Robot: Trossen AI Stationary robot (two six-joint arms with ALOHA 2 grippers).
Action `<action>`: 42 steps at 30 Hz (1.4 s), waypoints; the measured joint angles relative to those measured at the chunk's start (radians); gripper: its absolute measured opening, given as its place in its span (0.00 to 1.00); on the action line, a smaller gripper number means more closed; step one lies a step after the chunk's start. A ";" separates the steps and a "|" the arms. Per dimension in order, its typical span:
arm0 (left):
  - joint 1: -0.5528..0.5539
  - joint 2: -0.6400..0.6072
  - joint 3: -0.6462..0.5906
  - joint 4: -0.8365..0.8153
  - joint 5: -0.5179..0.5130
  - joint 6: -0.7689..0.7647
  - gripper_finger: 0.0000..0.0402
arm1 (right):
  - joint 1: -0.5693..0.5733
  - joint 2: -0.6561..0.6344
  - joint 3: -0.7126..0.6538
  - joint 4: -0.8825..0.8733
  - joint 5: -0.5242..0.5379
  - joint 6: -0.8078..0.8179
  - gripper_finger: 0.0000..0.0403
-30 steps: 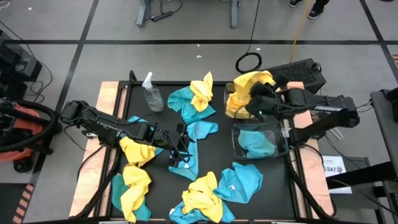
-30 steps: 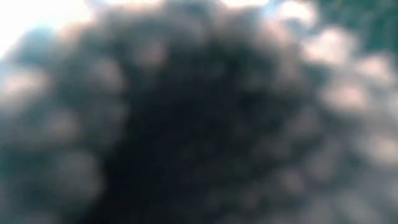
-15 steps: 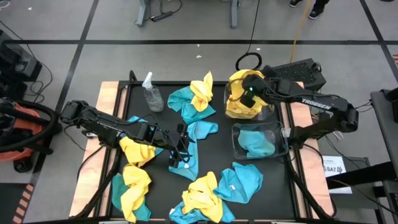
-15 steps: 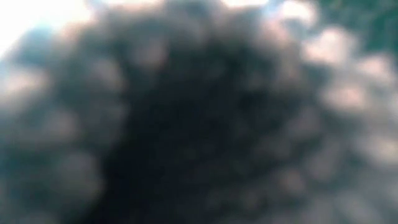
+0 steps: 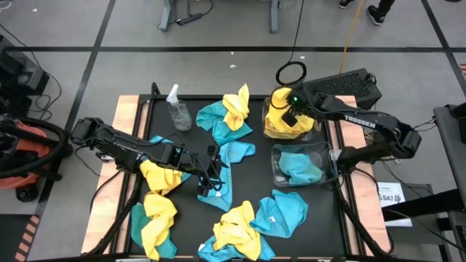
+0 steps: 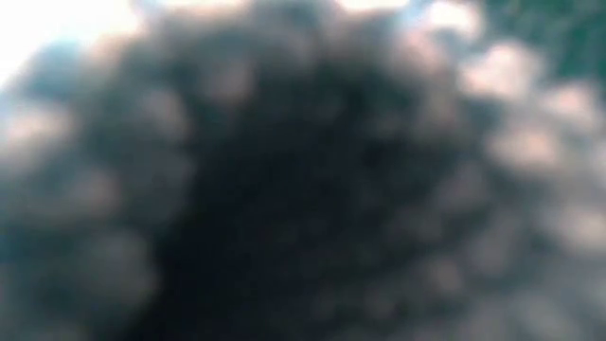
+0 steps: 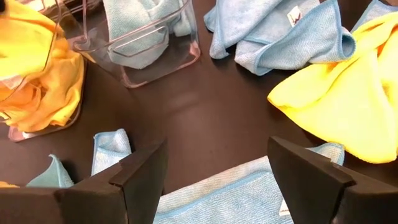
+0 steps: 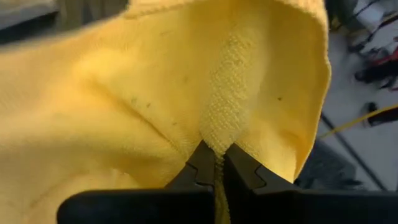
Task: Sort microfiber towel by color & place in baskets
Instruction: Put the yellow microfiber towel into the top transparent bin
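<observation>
My right gripper (image 5: 291,108) is shut on a bright yellow towel (image 5: 280,122) over the far clear basket (image 5: 314,132), which holds yellow cloth. The near basket (image 5: 275,156) holds a teal towel (image 5: 298,166). My left gripper (image 5: 211,178) is open and empty well above a teal towel (image 5: 234,154) spread on the mat at the table's middle. In the left wrist view its fingers (image 7: 143,180) stand on either side of that towel (image 7: 230,193). Something dark and blurred blocks the low view. My right gripper (image 8: 214,165) pinches a raised fold of the yellow towel (image 8: 217,134) between its two fingertips. It comes at the towel from above. The rest of the towel (image 8: 137,93) spreads out beyond the fingers and lies bunched in the far basket.
Loose towels lie on the black mat: a yellow and teal heap at the far middle (image 5: 229,116), yellow ones at the left (image 5: 160,176) and near left (image 5: 156,218), and yellow (image 5: 237,229) and teal (image 5: 284,211) ones near the front. A clear spray bottle (image 5: 178,109) stands far left.
My right gripper has moved down over the far basket, still shut on the yellow towel. The towel has gone with it and now sits lower and more bunched in the basket.
</observation>
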 joint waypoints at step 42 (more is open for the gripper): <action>0.003 0.000 0.000 0.029 -0.005 -0.022 0.70 | -0.080 -0.001 -0.235 0.158 -0.386 0.117 0.29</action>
